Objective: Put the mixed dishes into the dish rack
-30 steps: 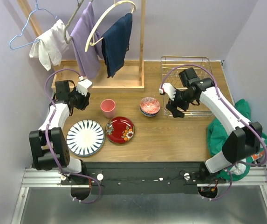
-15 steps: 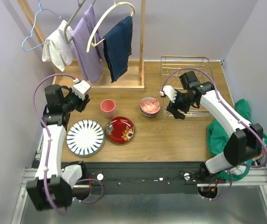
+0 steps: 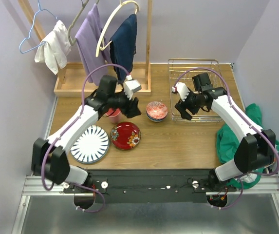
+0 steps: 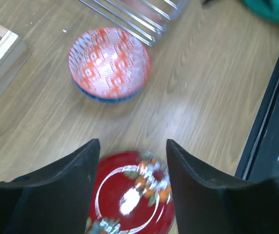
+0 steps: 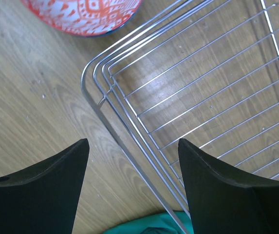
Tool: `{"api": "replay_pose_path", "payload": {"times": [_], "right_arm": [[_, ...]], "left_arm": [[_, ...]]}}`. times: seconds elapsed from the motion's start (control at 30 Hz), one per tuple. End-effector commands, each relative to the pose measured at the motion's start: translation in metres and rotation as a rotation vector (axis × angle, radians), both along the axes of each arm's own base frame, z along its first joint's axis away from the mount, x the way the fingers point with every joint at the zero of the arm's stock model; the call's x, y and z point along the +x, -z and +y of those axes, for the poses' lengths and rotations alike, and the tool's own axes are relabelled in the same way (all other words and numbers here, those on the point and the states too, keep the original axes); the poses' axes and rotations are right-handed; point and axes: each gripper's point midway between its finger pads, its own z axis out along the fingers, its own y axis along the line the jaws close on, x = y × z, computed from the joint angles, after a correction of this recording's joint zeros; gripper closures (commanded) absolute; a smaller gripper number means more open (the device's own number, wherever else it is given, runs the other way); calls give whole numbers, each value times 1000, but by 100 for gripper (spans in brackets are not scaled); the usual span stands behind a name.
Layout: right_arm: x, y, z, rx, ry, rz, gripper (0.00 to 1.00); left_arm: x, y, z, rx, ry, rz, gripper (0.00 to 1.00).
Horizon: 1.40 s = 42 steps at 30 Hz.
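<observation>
Left gripper (image 4: 132,146) swinging in from left, hanging released over red floral plate (image 4: 129,200) (pickup likely next); right gripper (image 5: 132,144), released, hovering at dish rack (image 3: 197,60).

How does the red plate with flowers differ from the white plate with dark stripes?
The red floral plate is red with flowers; the striped white plate is white with dark blue rays. The red floral plate is smaller than the striped white plate. The red floral plate lies near the middle, the striped white plate further left. Both lie flat on the table, outside the dish rack.
</observation>
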Motion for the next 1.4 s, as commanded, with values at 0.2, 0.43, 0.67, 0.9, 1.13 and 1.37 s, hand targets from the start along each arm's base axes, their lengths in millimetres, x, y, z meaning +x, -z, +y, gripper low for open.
{"api": "replay_pose_path", "payload": {"times": [0.2, 0.43, 0.67, 0.9, 1.13, 1.37], "right_arm": [[18, -26, -7, 38, 129, -151, 18], [20, -35, -12, 38, 155, -190, 18], [14, -35, -19, 31, 166, -193, 18], [11, -32, -21, 31, 171, -186, 18], [17, -33, -19, 40, 171, -191, 18], [17, -32, -18, 37, 159, -187, 18]], "left_arm": [[80, -2, -36, -4, -482, 173, 31], [96, 33, -51, 63, -586, 236, 32], [104, 70, -54, 137, -642, 277, 31], [111, 96, -59, 167, -656, 291, 35], [110, 108, -68, 183, -641, 302, 39], [101, 127, -71, 209, -608, 338, 44]]}}
